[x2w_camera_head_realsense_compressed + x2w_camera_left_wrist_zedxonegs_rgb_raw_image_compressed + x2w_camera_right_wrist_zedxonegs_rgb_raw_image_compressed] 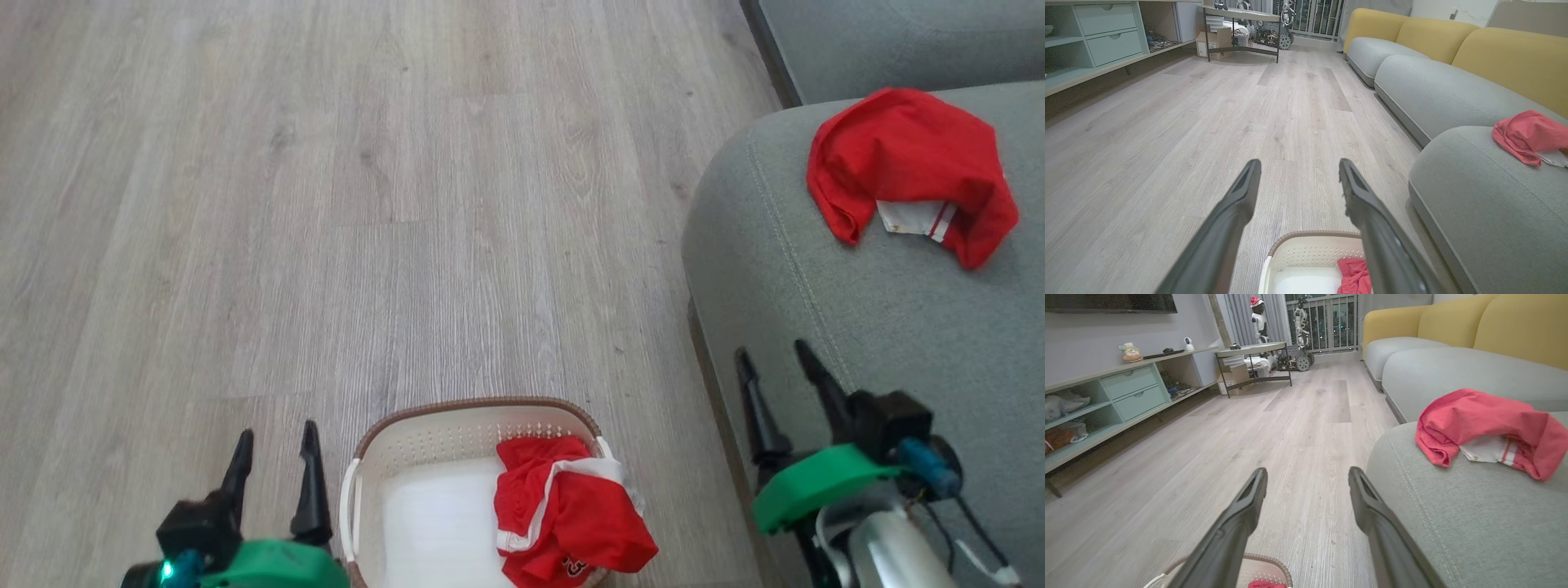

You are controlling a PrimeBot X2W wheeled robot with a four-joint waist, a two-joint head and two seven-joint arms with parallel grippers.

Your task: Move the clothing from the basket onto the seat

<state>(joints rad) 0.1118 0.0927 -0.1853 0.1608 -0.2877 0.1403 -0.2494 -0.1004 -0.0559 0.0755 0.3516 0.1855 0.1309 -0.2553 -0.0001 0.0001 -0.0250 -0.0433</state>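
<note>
The cream basket [424,445] with a brown rim stands on the floor at the bottom centre of the head view. A red garment with white trim [563,510] is bunched against its right wall. Another red garment [910,167] lies on the grey seat [857,310] at the right, showing a white patch with stripes. My left gripper [275,445] hangs open just left of the basket, holding nothing. My right gripper [780,359] is open and empty over the seat's near left edge. The left wrist view shows the basket [1306,253] below its fingers, and the right wrist view shows the garment on the seat [1486,424].
Pale wood-plank floor [367,204] spreads ahead and to the left. More grey cushions with yellow backs [1433,36] run along the right. A green-drawered shelf unit [1126,396] lines the left wall, and a low table [1253,363] with boxes stands far ahead.
</note>
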